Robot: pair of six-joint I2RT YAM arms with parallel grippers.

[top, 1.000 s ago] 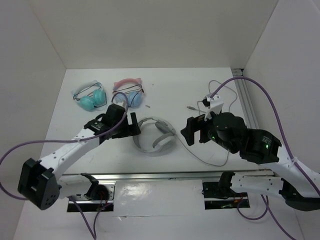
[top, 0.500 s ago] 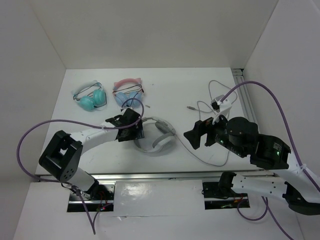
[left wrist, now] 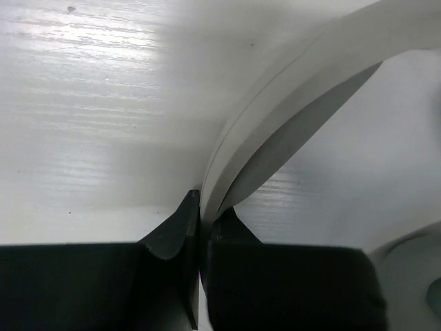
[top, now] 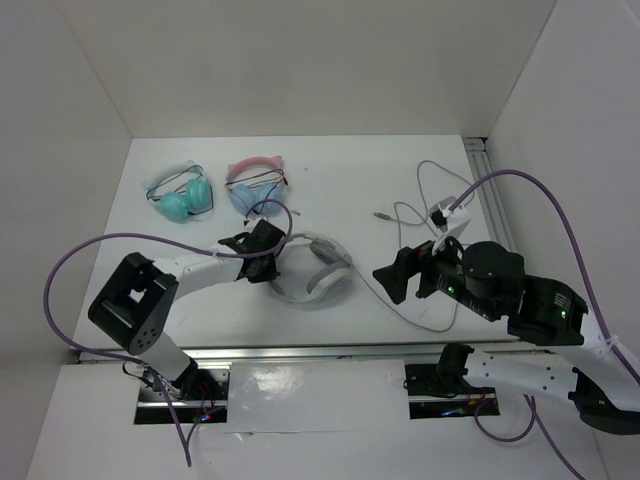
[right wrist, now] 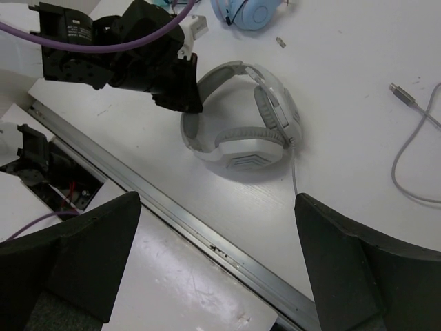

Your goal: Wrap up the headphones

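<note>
The light-grey headphones (top: 318, 274) lie on the white table with the ear cups together at the right, also seen in the right wrist view (right wrist: 249, 131). My left gripper (top: 268, 262) is shut on the left part of their wide headband (left wrist: 275, 131), both black fingertips (left wrist: 180, 224) pinching the band. In the right wrist view this left gripper (right wrist: 187, 98) sits at the band's left curve. The thin grey cable (top: 425, 322) runs from the right cup, loops back, and ends in a plug (top: 380, 214). My right gripper (top: 392, 276) hovers open to the right of the headphones, empty (right wrist: 217, 207).
A teal pair of headphones (top: 180, 198) and a pink-banded blue pair (top: 257, 188) lie at the back left. A small loose piece (top: 296, 212) lies near them. A metal rail (top: 330, 352) runs along the table's near edge, another (top: 490, 190) along the right wall.
My left gripper has moved down to the headband and shut on it. The right arm has shifted slightly right and nearer, still open.
</note>
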